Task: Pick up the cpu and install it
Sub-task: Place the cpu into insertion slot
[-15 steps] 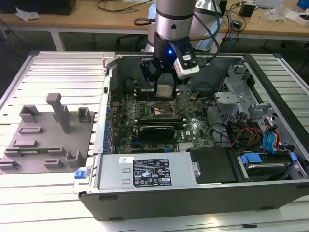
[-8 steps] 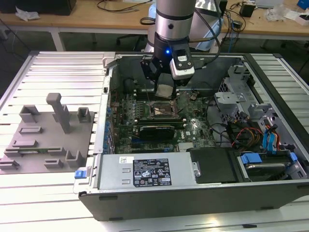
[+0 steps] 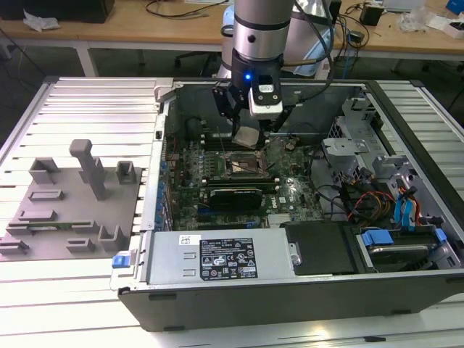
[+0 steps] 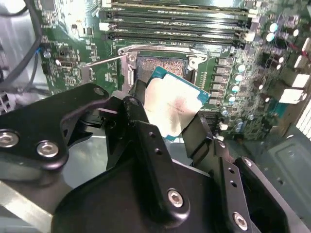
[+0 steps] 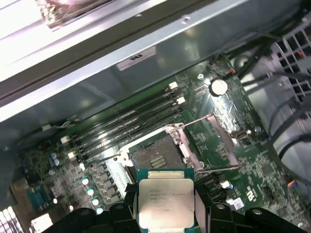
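Note:
My gripper (image 3: 250, 136) hangs inside the open computer case, shut on the cpu (image 3: 246, 137), a flat square chip with a silvery top and a teal-green rim. In both wrist views the cpu (image 4: 170, 106) (image 5: 166, 203) sits between the black fingers (image 4: 141, 121), held by two opposite edges. It is in the air just above and slightly to one side of the motherboard socket (image 5: 153, 158), whose metal load frame (image 5: 214, 141) is swung open. The socket (image 3: 243, 165) lies directly below the gripper in the exterior view.
Memory slots (image 5: 131, 121) flank the socket. A grey fixture tray (image 3: 69, 203) lies on the slatted table at the exterior view's left. The power supply (image 3: 217, 257), drive bays and cables (image 3: 377, 203) crowd the case's near and right sides.

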`<state>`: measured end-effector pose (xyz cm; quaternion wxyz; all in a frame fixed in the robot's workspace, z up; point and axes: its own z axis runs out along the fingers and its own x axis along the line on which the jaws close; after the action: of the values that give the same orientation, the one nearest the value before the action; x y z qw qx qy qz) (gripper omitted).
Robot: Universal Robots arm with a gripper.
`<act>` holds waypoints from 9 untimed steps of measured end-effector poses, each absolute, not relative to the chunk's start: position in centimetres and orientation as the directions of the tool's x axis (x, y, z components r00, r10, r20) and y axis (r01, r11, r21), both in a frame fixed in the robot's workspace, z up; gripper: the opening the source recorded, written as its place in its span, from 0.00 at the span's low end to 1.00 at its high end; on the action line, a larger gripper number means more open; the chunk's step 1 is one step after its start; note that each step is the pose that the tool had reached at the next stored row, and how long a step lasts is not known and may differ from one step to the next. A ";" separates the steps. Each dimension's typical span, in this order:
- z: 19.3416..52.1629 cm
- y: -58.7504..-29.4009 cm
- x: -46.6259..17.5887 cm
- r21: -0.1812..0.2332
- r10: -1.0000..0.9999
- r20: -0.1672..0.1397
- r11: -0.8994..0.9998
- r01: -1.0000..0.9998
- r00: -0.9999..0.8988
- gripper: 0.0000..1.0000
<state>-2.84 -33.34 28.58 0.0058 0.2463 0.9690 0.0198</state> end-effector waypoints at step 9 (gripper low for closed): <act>28.6 -33.3 -2.8 0.041 0.661 -0.001 0.750 0.661 -0.750 0.55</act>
<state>-2.84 -33.34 28.56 0.0080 0.3534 0.9353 0.0191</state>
